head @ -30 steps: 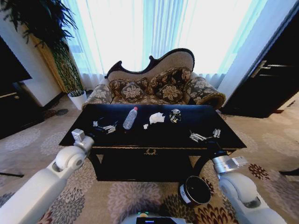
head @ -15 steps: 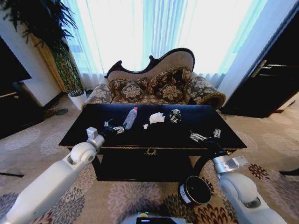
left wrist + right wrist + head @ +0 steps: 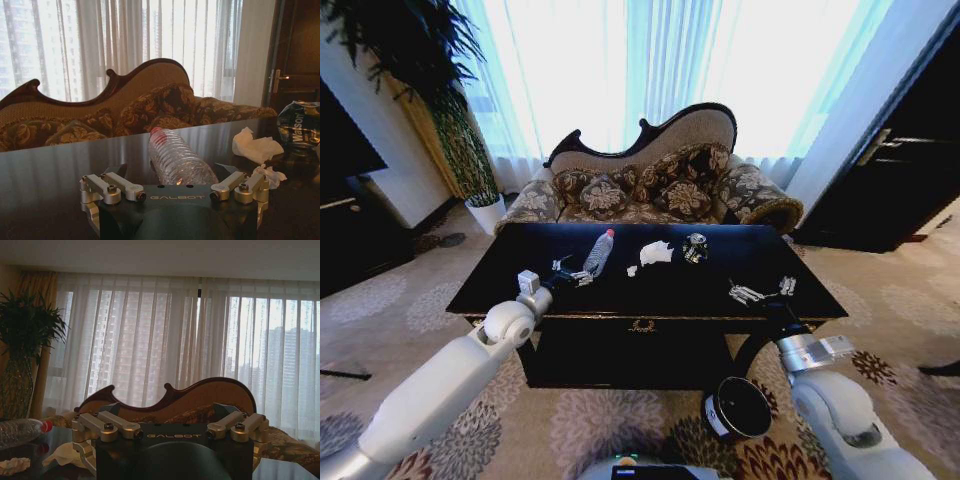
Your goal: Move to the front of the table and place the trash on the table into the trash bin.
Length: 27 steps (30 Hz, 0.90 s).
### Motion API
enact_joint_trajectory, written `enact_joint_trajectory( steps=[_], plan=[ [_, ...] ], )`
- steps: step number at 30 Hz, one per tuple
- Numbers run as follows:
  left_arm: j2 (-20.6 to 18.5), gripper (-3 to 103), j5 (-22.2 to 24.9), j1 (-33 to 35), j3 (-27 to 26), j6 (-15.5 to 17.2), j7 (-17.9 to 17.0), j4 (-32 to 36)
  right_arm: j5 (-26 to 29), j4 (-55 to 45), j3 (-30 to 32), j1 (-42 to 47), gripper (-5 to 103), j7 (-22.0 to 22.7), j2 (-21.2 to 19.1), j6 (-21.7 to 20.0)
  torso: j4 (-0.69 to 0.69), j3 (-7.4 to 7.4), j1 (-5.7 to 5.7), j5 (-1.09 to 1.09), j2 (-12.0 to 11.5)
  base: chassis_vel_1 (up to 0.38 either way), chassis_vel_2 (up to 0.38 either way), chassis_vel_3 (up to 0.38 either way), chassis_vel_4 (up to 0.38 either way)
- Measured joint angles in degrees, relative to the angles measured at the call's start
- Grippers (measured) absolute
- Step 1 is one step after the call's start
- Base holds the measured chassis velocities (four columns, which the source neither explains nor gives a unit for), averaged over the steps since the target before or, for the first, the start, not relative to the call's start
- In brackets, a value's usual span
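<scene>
The left gripper (image 3: 572,272) is hovering over the table (image 3: 650,290) with its fingers spread wide and nothing between them, and the clear bottle (image 3: 599,252) is lying on its side just beyond it, at about 1 o'clock in the head view. In the left wrist view the bottle (image 3: 176,159) is pointing its red cap away from the open fingers (image 3: 116,186), its base reaching into the gap between them. The white tissue wad (image 3: 656,253) is sitting at 3 o'clock from the bottle, a tiny white scrap (image 3: 632,270) beside it, and the crumpled wrapper (image 3: 695,246) farther toward 3 o'clock. The right gripper (image 3: 760,292) is resting spread over the table's right part. The trash bin (image 3: 736,408) is standing on the carpet under the table's right front, clear of the right arm.
</scene>
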<state>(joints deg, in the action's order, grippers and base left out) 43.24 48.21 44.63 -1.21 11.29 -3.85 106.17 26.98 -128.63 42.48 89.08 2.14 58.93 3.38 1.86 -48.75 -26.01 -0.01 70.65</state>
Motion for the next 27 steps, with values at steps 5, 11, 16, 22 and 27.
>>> enact_joint_trajectory(
  steps=[5, 11, 16, 22, 27],
  plan=[
    [0.69, 98, -0.77, -0.86, 1.64, -0.78, 0.51, -1.56, 0.01, -0.31, 0.41, 0.67, 100, 0.01, -0.03, -0.01, 0.0, 0.0, 0.0, -0.01, 0.0, 0.0, 0.0, 0.0, 0.0],
    [1.58, 96, -1.24, -1.65, 2.52, -1.18, 1.04, -3.16, 0.0, -0.57, 0.32, 0.65, 100, 0.13, -0.01, -0.28, 0.0, 0.0, 0.0, 0.0, 0.0, 0.0, 0.0, 0.0, 0.0],
    [1.83, 94, -1.31, -2.62, 2.93, -1.33, 1.41, -4.29, -0.01, -0.73, 0.28, 0.67, 100, 0.17, 0.15, -0.47, 0.0, 0.0, 0.0, 0.0, 0.0, 0.0, 0.0, 0.0, 0.0],
    [2.72, 96, -1.25, -3.93, 3.57, -1.63, 1.67, -6.34, 0.0, -0.73, 0.27, 0.53, 100, 0.2, 0.19, -0.62, 0.0, 0.0, 0.0, 0.0, 0.0, 0.0, 0.0, 0.0, 0.0],
    [4.09, 84, -1.73, -3.75, 3.71, -2.03, 1.76, -7.22, 0.02, -0.68, 0.21, 0.57, 100, 0.19, 0.2, -0.63, 0.01, 0.0, 0.0, 0.0, 0.0, 0.0, 0.0, 0.0, 0.0]
  ],
)
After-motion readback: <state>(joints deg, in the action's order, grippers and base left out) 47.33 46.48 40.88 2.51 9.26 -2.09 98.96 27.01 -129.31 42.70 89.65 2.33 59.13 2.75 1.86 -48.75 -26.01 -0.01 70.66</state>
